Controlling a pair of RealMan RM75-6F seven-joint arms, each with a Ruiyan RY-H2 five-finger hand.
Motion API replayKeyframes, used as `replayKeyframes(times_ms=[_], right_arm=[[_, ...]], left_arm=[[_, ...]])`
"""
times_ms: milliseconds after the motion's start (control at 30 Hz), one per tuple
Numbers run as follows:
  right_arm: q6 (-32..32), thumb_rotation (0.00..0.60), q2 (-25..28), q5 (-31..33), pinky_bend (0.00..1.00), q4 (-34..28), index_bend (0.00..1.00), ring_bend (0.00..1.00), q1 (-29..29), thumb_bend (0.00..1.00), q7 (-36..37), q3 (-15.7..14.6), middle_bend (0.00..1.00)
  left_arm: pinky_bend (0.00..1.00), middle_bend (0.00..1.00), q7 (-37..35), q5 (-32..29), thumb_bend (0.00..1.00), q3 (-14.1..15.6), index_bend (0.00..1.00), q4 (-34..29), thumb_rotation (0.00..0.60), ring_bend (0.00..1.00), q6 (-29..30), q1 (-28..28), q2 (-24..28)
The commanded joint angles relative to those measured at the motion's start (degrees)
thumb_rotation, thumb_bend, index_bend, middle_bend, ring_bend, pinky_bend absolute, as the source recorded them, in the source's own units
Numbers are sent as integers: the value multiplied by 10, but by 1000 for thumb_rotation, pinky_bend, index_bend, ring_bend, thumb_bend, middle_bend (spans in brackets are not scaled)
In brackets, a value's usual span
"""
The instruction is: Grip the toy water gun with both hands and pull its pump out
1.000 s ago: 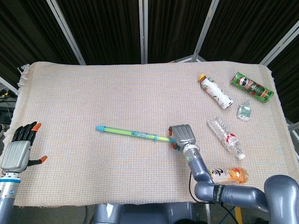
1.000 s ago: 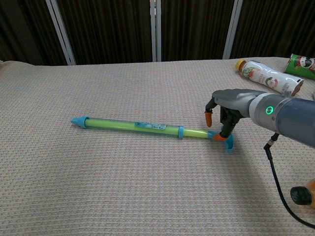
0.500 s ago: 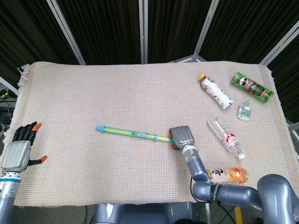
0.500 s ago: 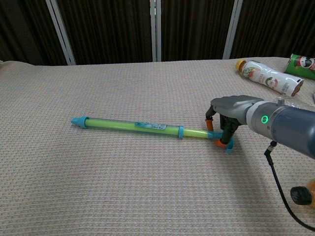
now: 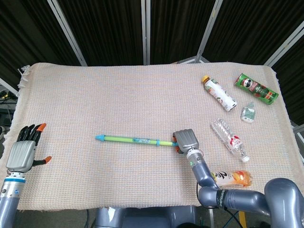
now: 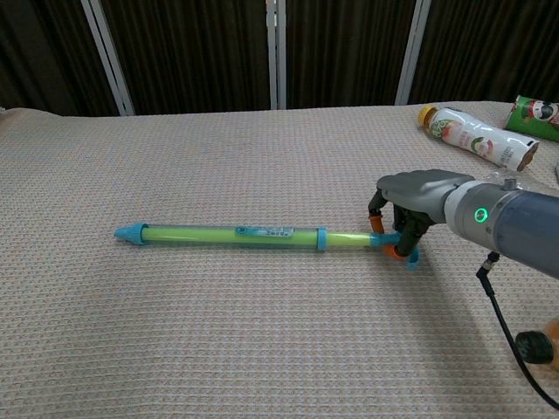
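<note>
Right hand (image 6: 403, 218) grips the pump end of the water gun (image 6: 231, 234); left hand (image 5: 23, 151) is off at the table edge.

The gun lies flat on the woven cloth (image 5: 118, 95) near the table's middle, blue nozzle pointing toward the robot's left. The right fingers curl down around its thin pump rod and blue handle. The left hand holds nothing, fingers apart and extended, well away from the gun. Bottles (image 5: 219, 94) and a can (image 5: 255, 88) lie at the far right.

Green water gun (image 6: 229, 233) (blue tip), beige cloth (image 5: 118, 95)
</note>
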Motion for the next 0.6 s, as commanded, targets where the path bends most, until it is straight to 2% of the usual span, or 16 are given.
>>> replayKeyframes(times_ms=[33, 67, 133, 167, 233, 367, 467, 600], right_arm=[[2, 600, 3, -1, 1000, -4, 636, 1000, -1, 382, -3, -2, 1000], [4, 600, 3, 1, 1000, -5, 637, 1000, -1, 384, -5, -3, 1000], [7, 600, 6, 9, 1000, -11, 639, 1000, 0, 389, -11, -3, 1000], [8, 600, 8, 13, 1000, -14, 640, 1000, 0, 390, -14, -3, 1000], [10, 600, 10, 20, 1000, -19, 641, 1000, 1, 392, -19, -2, 1000], [12, 600, 14, 34, 1000, -28, 644, 1000, 2, 398, -22, 2, 1000], [16, 600, 19, 43, 1000, -36, 646, 1000, 2, 403, -25, 5, 1000], [18, 600, 24, 48, 1000, -42, 648, 1000, 4, 407, -28, 5, 1000]], left_arm=[[520, 626, -4, 7, 0, -8, 139, 14, 600, 517, -17, -18, -14], [660, 706, -6, 12, 0, -11, 176, 23, 600, 604, -28, -30, -22], [829, 789, -8, 18, 0, -20, 230, 48, 600, 698, -70, -67, -48], [898, 825, -10, 17, 0, -24, 257, 56, 600, 736, -82, -78, -57], [972, 869, -13, 15, 0, -29, 288, 67, 600, 780, -103, -96, -72], [1000, 910, -10, 1, 40, -38, 324, 78, 600, 813, -149, -130, -92], [1000, 915, 1, -22, 78, -49, 332, 83, 600, 816, -211, -173, -117], [1000, 916, 29, -51, 137, -54, 348, 79, 600, 817, -239, -197, -133]])
